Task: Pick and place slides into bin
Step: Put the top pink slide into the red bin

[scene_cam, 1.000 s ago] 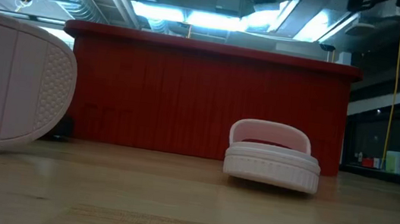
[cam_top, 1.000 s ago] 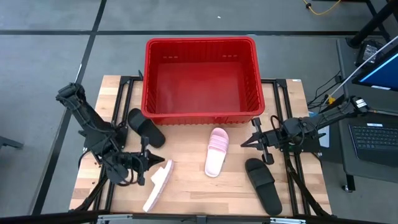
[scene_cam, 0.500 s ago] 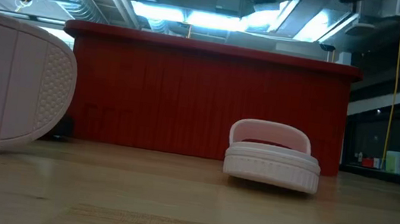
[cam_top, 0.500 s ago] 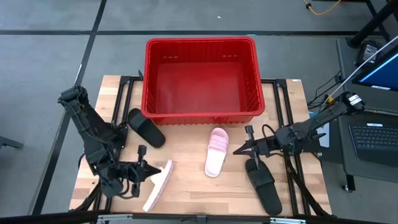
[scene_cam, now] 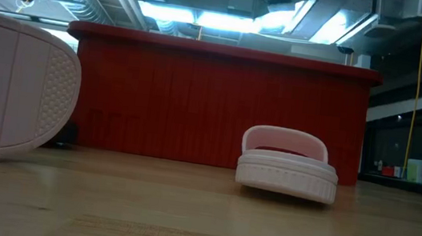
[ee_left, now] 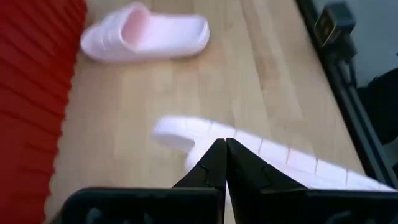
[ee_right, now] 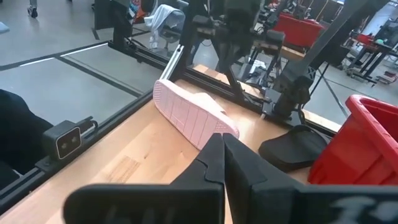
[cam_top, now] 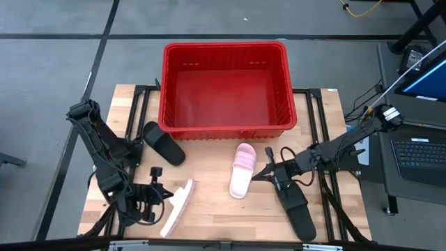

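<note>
A: Where's the bin [cam_top: 224, 87]?
B: At the table's [cam_top: 209, 202] far edge, four slides before it.
A: The leftmost near slide [cam_top: 177, 208]?
B: On its side, seemingly.

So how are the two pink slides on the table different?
The pink slide in the middle lies flat, right way up, so its strap and footbed show. The pink slide near the left hand is tipped on its edge with its grooved sole showing. The middle one lies close to the red bin; the tipped one lies farther from it, toward the table's front. Both are the same pale pink and lie outside the bin.
</note>
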